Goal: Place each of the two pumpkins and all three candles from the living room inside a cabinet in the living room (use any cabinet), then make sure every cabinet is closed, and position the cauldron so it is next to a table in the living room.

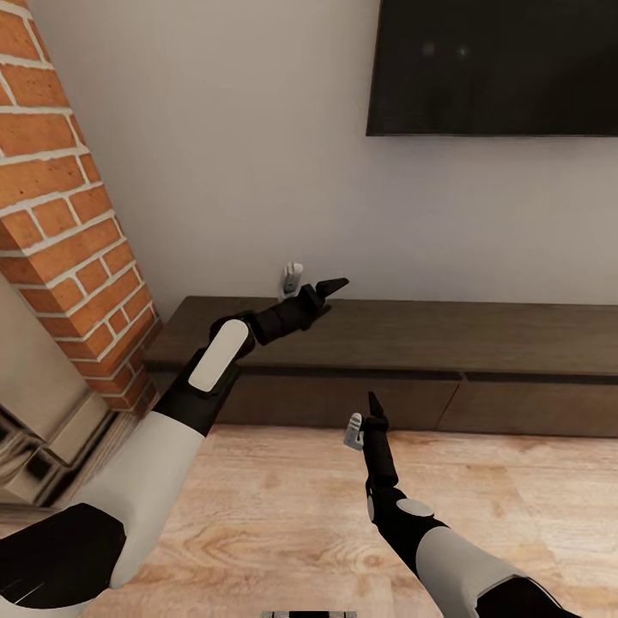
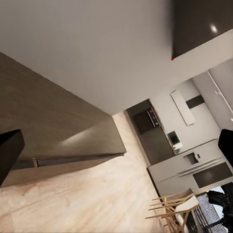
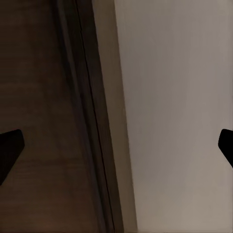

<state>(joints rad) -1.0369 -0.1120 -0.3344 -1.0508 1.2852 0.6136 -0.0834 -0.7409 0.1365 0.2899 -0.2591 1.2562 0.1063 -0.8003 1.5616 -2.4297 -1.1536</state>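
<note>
— Facing the cabinet now, is it?

— Yes. The long dark unit runs along the far wall under the black screen, with the brick column at the left. Its fronts look shut from here. I see no pumpkins, candles or cauldron anywhere.

— And the arms?

— The left gripper hangs over the left end of the cabinet top, fingers spread wide, holding nothing. The right gripper is nearer, low in front of the cabinet's face, pointing at it; its fingers are spread too, both tips far apart in the wrist view, empty.

— So which step?

— I'd judge it is about to open a front, before any loading. There are no handles, so the right hand would need to catch an edge at the seam and pull.
</note>
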